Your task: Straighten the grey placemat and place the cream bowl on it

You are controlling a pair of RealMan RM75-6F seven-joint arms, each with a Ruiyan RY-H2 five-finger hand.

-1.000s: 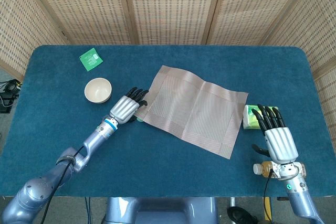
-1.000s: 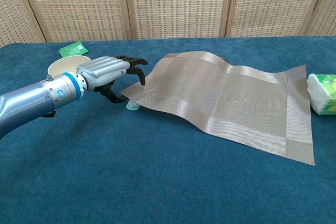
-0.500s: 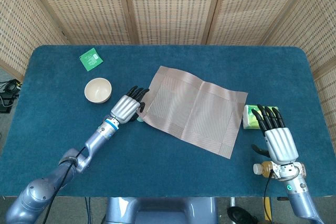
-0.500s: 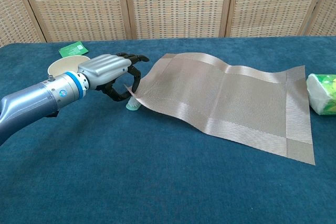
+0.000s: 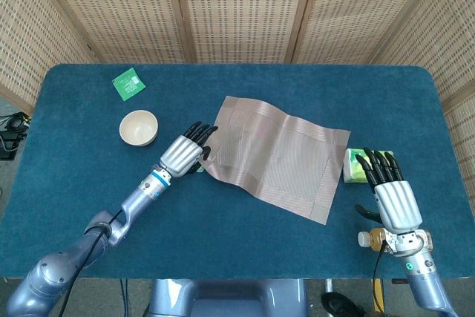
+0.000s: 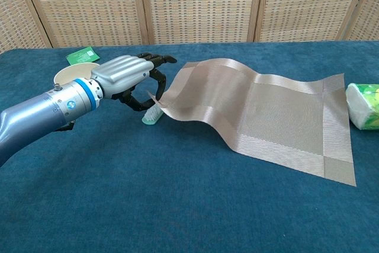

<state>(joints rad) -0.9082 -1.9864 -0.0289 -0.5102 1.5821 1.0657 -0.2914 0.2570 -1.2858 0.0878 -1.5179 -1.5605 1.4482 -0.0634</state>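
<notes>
Grey woven placemat (image 5: 278, 157) is lying skewed across the blue tabletop (image 5: 237, 243), with its near-left corner lifted and buckled where the left robot hand (image 5: 185, 155) is pinching it between thumb and fingers, and a ripple runs across the mat in the chest view. Cream bowl (image 5: 139, 127) sits just to the left of that robot hand, not on the mat yet. Also a small pale green thing (image 6: 151, 116) lies right under the lifted corner, can't tell what it is. Right robot hand (image 5: 390, 191) is hovering over by the green packet (image 5: 355, 166) with fingers spread, holding nothing. Stuff that could go wrong imo: the grip is only on the very corner, so a pull could let the mat slip out or just fold it over instead of turning it. That green thing could get dragged along or end up trapped under the mat, leaving a bump. And the bowl's close enough that a swing of the arm could knock it
</notes>
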